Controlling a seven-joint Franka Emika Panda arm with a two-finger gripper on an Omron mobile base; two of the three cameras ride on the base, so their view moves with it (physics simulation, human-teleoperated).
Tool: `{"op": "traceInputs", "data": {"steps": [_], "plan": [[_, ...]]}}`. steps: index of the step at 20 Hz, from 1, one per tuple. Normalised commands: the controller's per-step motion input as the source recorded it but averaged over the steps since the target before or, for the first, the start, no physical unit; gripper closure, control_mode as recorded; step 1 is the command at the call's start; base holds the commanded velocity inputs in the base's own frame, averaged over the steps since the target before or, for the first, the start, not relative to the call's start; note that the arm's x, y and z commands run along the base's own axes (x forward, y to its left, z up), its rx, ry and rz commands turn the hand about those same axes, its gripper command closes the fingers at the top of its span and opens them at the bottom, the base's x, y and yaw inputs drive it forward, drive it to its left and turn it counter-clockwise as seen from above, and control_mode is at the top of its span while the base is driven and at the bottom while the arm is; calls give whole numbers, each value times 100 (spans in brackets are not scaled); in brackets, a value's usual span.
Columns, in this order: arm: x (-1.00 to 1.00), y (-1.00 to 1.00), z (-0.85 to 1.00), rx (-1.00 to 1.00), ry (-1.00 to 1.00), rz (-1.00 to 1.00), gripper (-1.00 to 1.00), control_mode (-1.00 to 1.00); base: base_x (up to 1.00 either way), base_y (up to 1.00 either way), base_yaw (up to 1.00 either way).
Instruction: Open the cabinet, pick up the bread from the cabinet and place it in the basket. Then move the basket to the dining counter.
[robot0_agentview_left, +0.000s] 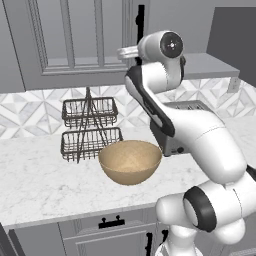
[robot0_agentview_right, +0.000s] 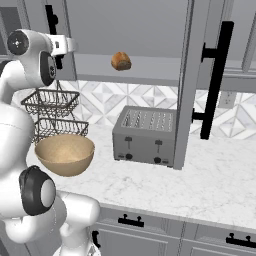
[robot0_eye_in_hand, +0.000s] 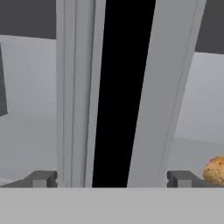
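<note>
Straddling the cabinet (robot0_eye_in_hand: 144, 87) door handle (robot0_eye_in_hand: 120, 87), jaws spread wide.

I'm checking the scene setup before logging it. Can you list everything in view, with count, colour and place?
cabinet: one, grey, on the wall, right door swung open, black bar handles
bread: one, golden-brown, on the cabinet shelf
basket: one, tan, on the worktop beside the wire rack
wire rack: one, dark, two tiers, at the tiled wall
toaster: one, grey, on the worktop
worktop: one, white marble, grey drawers below
gripper: one, jaws open astride a black door handle
</note>
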Motion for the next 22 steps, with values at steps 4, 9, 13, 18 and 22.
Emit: {"op": "traceInputs", "data": {"steps": [4, 9, 13, 18, 22], "plan": [[87, 9, -5, 0, -7, 0, -100, -100, 0, 0, 0], [71, 6, 0, 0, -1, 0, -100, -100, 0, 0, 0], [42, 3, 0, 0, 0, 0, 100, -100, 0, 0, 0], [-3, 0, 3, 0, -1, 0, 100, -100, 0, 0, 0], [-31, 14, 26, 0, -3, 0, 100, -100, 0, 0, 0]]}}
